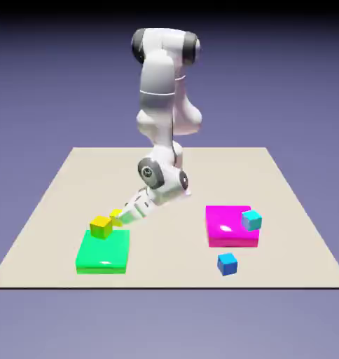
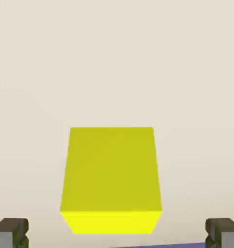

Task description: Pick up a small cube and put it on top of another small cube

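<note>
In the hand view the small bright yellow cube (image 2: pixel 110 179) fills the lower middle, resting on the beige table. My gripper (image 2: pixel 117 236) is open, with its two grey fingertips (image 2: pixel 11 232) far apart at the bottom corners, clear of the cube's sides. In the exterior view the gripper (image 1: pixel 120 218) is tilted low toward the exterior view's left, and only a sliver of the small yellow cube (image 1: pixel 116 214) shows at its tip. The light cyan cube (image 1: pixel 251 221) sits on the right corner of the magenta slab (image 1: pixel 225 226), far from the gripper.
A larger, deeper yellow cube (image 1: pixel 101 226) stands at the far edge of the green slab (image 1: pixel 104 252), just left of the gripper. A darker blue cube (image 1: pixel 227 263) lies on the table in front of the magenta slab.
</note>
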### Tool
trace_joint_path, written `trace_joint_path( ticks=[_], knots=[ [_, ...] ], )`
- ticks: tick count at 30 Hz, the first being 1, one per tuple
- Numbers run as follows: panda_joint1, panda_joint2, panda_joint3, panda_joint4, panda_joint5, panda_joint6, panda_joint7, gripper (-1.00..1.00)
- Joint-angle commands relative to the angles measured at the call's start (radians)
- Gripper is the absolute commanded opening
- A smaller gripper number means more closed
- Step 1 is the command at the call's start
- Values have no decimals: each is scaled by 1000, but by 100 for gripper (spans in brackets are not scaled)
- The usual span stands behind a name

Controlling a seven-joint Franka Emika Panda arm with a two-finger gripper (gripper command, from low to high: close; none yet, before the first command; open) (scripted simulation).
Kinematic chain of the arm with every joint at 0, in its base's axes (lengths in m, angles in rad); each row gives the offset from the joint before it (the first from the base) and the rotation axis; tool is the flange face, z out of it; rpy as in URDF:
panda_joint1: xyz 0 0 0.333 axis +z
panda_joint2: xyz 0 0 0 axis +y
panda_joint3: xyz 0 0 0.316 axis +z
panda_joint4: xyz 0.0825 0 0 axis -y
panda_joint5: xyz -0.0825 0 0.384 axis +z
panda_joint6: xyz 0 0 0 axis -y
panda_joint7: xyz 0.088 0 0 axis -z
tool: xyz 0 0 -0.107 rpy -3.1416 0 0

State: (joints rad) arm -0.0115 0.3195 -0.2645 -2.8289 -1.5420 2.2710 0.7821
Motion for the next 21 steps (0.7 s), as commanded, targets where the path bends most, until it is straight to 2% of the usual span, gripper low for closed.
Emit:
trace_joint_path(
  ticks=[1,2,3,12,21],
  knots=[
    [-27,36,4,14,-37,11,27,0],
    [-39,53,6,21,-55,17,40,0],
    [-39,53,6,21,-55,17,40,-100],
    [134,-181,-20,-72,187,-57,-136,-100],
    [140,-41,306,204,341,-316,-132,-100]
  ],
)
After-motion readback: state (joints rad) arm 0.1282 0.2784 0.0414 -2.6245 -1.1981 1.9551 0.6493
